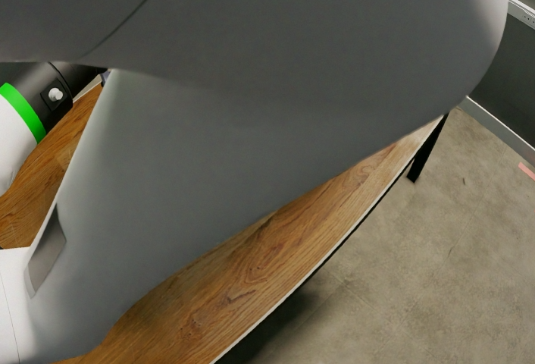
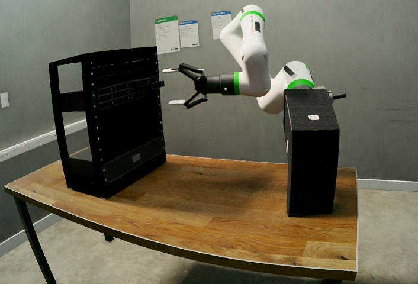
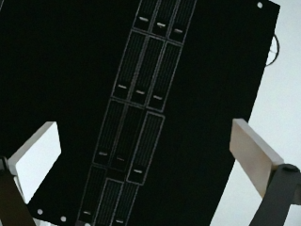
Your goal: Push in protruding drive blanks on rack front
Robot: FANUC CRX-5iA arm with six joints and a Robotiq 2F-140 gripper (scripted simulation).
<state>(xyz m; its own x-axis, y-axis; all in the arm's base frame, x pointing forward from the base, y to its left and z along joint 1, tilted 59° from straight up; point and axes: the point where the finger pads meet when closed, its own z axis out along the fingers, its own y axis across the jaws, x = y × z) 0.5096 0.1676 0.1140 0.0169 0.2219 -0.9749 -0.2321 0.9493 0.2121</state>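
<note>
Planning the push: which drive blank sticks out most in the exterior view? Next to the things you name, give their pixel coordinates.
The drive blank (image 2: 157,84) at the bank's right-hand end; it alone projects past the right edge of the rack (image 2: 129,123) (image 3: 212,85).

A drive blank juts from the upright rack

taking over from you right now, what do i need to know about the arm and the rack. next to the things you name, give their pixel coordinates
Gripper (image 2: 177,86) (image 3: 144,137): wide open, holding nothing, in front of the rack's upper part.
Rack (image 2: 129,134) (image 3: 207,94): upright on the table (image 2: 216,227) (image 1: 251,265).
Done: cannot confirm any blank was pushed in; most look roughly flush.
Left: at least one drive blank (image 2: 157,84) visibly sticks out near the rack's far side. Push it home, check the others, and keep the rack from tipping or shifting.
</note>
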